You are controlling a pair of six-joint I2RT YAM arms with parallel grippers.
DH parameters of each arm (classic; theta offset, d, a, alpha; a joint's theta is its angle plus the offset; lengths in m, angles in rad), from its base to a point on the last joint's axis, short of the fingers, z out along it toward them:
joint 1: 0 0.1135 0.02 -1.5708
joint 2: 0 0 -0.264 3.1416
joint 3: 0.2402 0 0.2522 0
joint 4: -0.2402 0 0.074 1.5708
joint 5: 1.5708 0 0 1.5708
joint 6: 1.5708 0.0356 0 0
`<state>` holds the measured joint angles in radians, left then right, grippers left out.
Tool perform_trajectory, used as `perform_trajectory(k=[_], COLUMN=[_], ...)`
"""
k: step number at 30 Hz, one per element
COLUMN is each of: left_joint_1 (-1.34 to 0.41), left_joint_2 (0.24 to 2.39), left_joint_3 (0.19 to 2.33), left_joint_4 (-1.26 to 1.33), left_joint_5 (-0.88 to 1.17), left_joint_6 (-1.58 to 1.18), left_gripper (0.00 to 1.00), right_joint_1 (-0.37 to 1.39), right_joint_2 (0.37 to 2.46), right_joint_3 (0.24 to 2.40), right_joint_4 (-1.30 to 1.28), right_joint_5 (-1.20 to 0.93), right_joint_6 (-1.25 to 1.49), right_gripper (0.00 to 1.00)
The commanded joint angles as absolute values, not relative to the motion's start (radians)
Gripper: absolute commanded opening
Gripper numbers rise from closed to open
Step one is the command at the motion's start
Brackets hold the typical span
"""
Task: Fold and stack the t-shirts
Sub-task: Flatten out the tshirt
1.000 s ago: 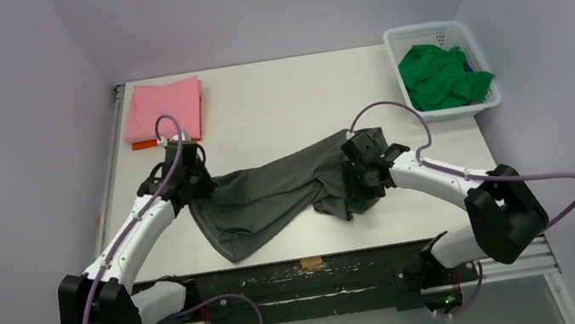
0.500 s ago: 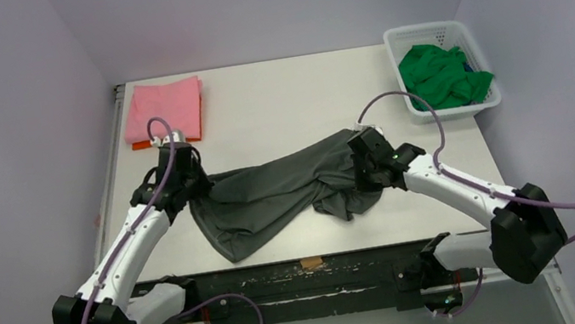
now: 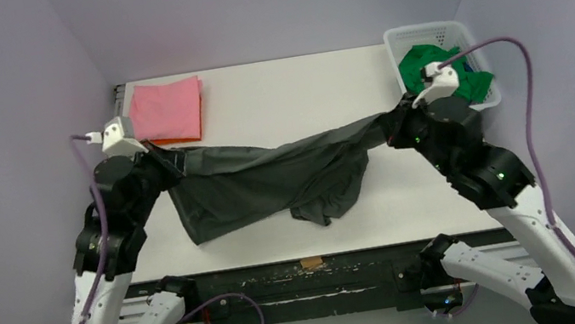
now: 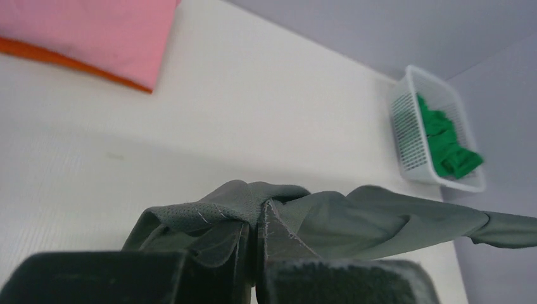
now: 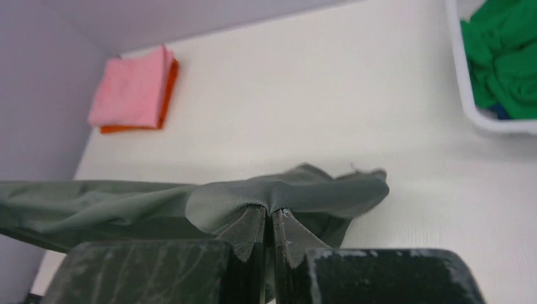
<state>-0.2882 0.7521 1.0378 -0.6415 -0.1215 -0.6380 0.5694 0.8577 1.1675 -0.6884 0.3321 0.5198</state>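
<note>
The dark grey t-shirt [image 3: 270,183] is stretched between the left gripper [image 3: 169,159] and the right gripper [image 3: 389,125], both clamped on it, and forms a barrier across the desk [image 3: 282,94] from side to side; its lower folds drape onto the near middle. Beyond this span the desk centre is bare and passable. The far-left corner holds the pink t-shirt [image 3: 166,107] stacked on the orange t-shirt [image 4: 76,63]; the far-right corner holds the white basket [image 3: 394,47] containing the green t-shirt [image 3: 422,63]. The walls [image 3: 0,102] close the left, right and far sides
</note>
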Motion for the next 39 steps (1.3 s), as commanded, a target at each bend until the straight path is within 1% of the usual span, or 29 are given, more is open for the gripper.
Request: perform_trajectory(k=[1, 4, 8, 11, 14, 17, 19, 22, 24, 26, 27, 29, 30, 31, 32, 34, 36, 39], left_joint_1=[-0.283, -0.284, -0.284, -0.284, -0.283, -0.270, -0.221, -0.136, -0.105, -0.087, -0.081, -0.072, -0.068, -0.058, -0.049, -0.035, -0.031, -0.031], left_joint_2=[0.658, 0.642, 0.646, 0.677, 0.761, 0.930, 1.053, 1.272, 1.419, 1.565, 1.631, 1.748, 1.785, 1.794, 1.784, 1.711, 1.641, 1.550], left_joint_3=[1.213, 1.335, 1.448, 1.501, 1.553, 1.629, 1.691, 1.834, 1.988, 2.185, 2.306, 2.563, 2.606, 2.630, 2.603, 2.479, 2.354, 2.131], left_joint_4=[-0.650, -0.686, -0.712, -0.719, -0.719, -0.736, -0.737, -0.758, -0.796, -0.859, -0.901, -0.961, -0.963, -0.943, -0.906, -0.813, -0.756, -0.713], left_joint_5=[-0.057, -0.038, -0.049, -0.088, -0.119, -0.148, -0.098, 0.034, 0.101, 0.156, 0.166, 0.214, 0.247, 0.274, 0.296, 0.333, 0.336, 0.383], left_joint_6=[-0.579, -0.560, -0.532, -0.511, -0.490, -0.473, -0.467, -0.470, -0.456, -0.437, -0.429, -0.409, -0.407, -0.412, -0.422, -0.433, -0.434, -0.414], left_gripper=[0.00, 0.00, 0.00, 0.00, 0.00, 0.00, 0.00, 0.00, 0.00, 0.00, 0.00, 0.00, 0.00, 0.00, 0.00, 0.00, 0.00, 0.00], right_joint_1=[0.573, 0.573, 0.573, 0.573, 0.573, 0.568, 0.529, 0.362, 0.306, 0.293, 0.289, 0.279, 0.271, 0.264, 0.259, 0.254, 0.252, 0.251], right_joint_2=[0.807, 0.823, 0.878, 0.936, 1.023, 1.158, 1.278, 1.431, 1.524, 1.607, 1.643, 1.691, 1.702, 1.702, 1.690, 1.638, 1.546, 1.425], right_joint_3=[1.375, 1.532, 1.698, 1.770, 1.813, 1.867, 1.929, 2.017, 2.086, 2.198, 2.288, 2.400, 2.435, 2.447, 2.435, 2.350, 2.208, 1.940], right_joint_4=[-0.676, -0.689, -0.724, -0.731, -0.712, -0.694, -0.687, -0.672, -0.638, -0.628, -0.633, -0.642, -0.641, -0.638, -0.632, -0.610, -0.572, -0.531], right_joint_5=[0.334, 0.254, 0.229, 0.294, 0.349, 0.457, 0.453, 0.185, 0.124, 0.134, 0.150, 0.191, 0.192, 0.191, 0.188, 0.187, 0.185, 0.140], right_joint_6=[0.412, 0.366, 0.311, 0.272, 0.223, 0.175, 0.152, 0.202, 0.197, 0.166, 0.152, 0.132, 0.123, 0.118, 0.110, 0.096, 0.082, 0.059], right_gripper=[0.00, 0.00, 0.00, 0.00, 0.00, 0.00, 0.00, 0.00, 0.00, 0.00, 0.00, 0.00, 0.00, 0.00, 0.00, 0.00, 0.00, 0.00])
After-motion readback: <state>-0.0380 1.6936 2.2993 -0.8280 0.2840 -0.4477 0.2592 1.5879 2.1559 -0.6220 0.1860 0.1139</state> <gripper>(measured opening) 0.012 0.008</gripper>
